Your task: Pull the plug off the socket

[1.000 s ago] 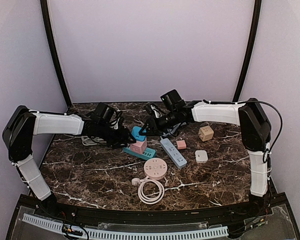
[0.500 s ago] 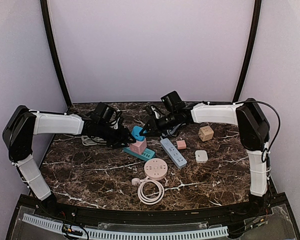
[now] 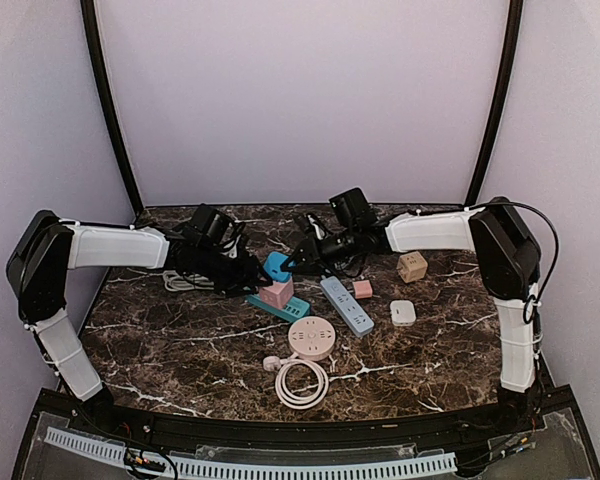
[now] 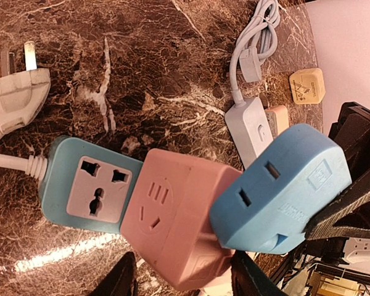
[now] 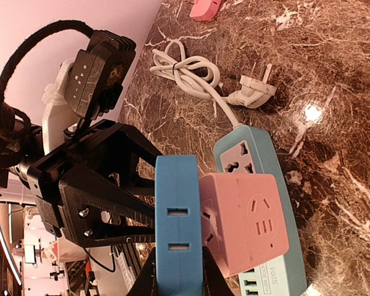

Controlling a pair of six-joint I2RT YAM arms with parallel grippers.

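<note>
A blue plug adapter (image 3: 276, 266) sits against the side of a pink cube socket (image 3: 277, 292), which is plugged into a teal power strip (image 3: 285, 306). My left gripper (image 3: 255, 280) comes in from the left, shut on the pink cube (image 4: 172, 228), one finger on each side. My right gripper (image 3: 290, 262) comes in from the right, shut on the blue plug (image 5: 177, 216). In the left wrist view the blue plug (image 4: 277, 191) is tilted away from the cube. Its pins are hidden.
A white and blue power strip (image 3: 346, 304), a small pink block (image 3: 362, 289), a white adapter (image 3: 403, 312) and a tan cube (image 3: 412, 266) lie to the right. A round pink socket (image 3: 311, 337) with a coiled white cable (image 3: 301, 382) is in front. A white corded plug (image 4: 18, 92) lies on the left.
My right wrist has turned slightly. The blue plug and pink cube have hardly moved. The left arm is still.
</note>
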